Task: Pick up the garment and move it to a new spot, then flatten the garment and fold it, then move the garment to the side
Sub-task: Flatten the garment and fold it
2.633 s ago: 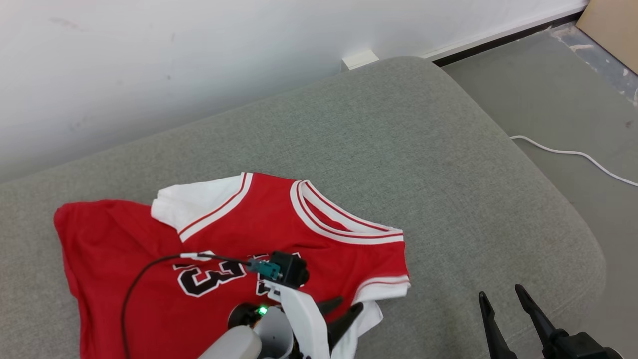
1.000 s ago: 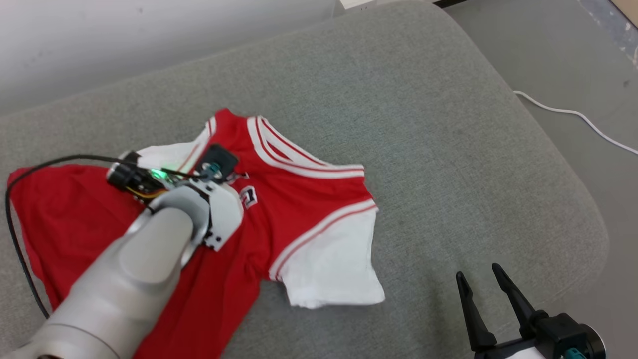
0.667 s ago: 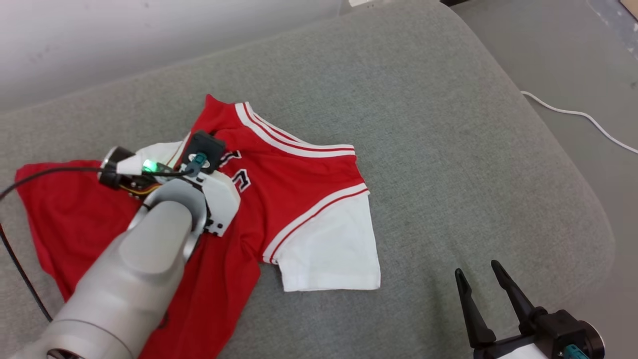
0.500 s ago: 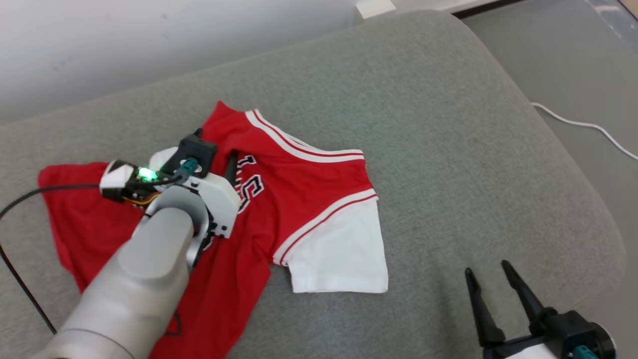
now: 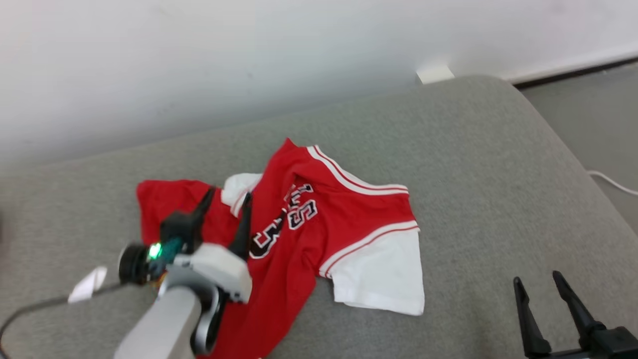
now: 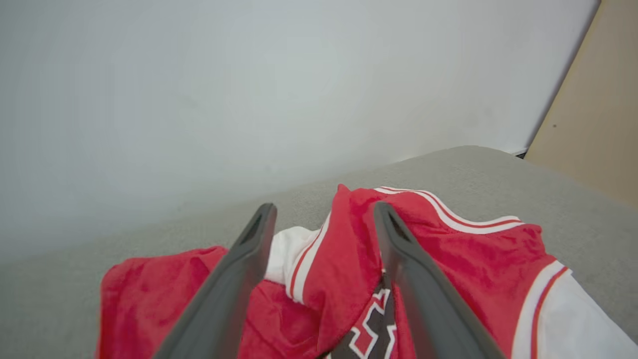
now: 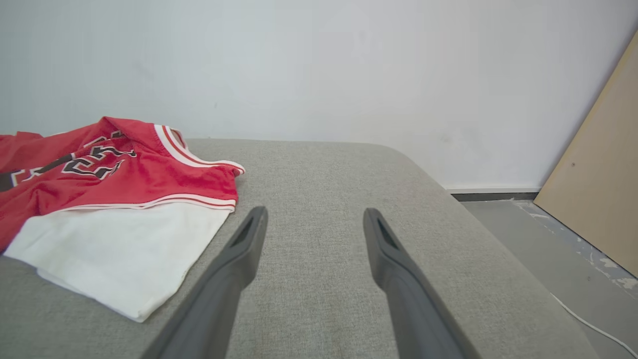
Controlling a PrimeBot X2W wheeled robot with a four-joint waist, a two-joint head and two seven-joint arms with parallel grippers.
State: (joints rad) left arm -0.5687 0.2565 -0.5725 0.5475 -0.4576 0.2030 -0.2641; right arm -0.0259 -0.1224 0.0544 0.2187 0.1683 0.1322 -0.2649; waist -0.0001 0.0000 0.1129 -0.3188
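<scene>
The garment [image 5: 349, 219] is a red jersey with white sleeves, white-striped trim and black lettering, lying crumpled on the grey cushion [image 5: 473, 164]. My left gripper [image 5: 228, 197] hovers open just above its left half, fingers spread over a bunched red fold [image 6: 344, 249] and holding nothing. One white sleeve [image 5: 381, 276] lies flat at the garment's near right. My right gripper [image 5: 538, 279] stands open over bare cushion at the lower right, apart from the garment [image 7: 99, 179].
A white wall [image 5: 199, 65] runs behind the cushion. Grey floor with a white cable [image 5: 610, 182] lies to the right, and a tan board [image 7: 593, 189] leans against the wall there. The cushion's rounded right edge [image 5: 573, 164] drops to the floor.
My left gripper has opened and let go of the garment, then drawn back and up from it. The head camera has shifted, so the whole scene sits further right and lower.
</scene>
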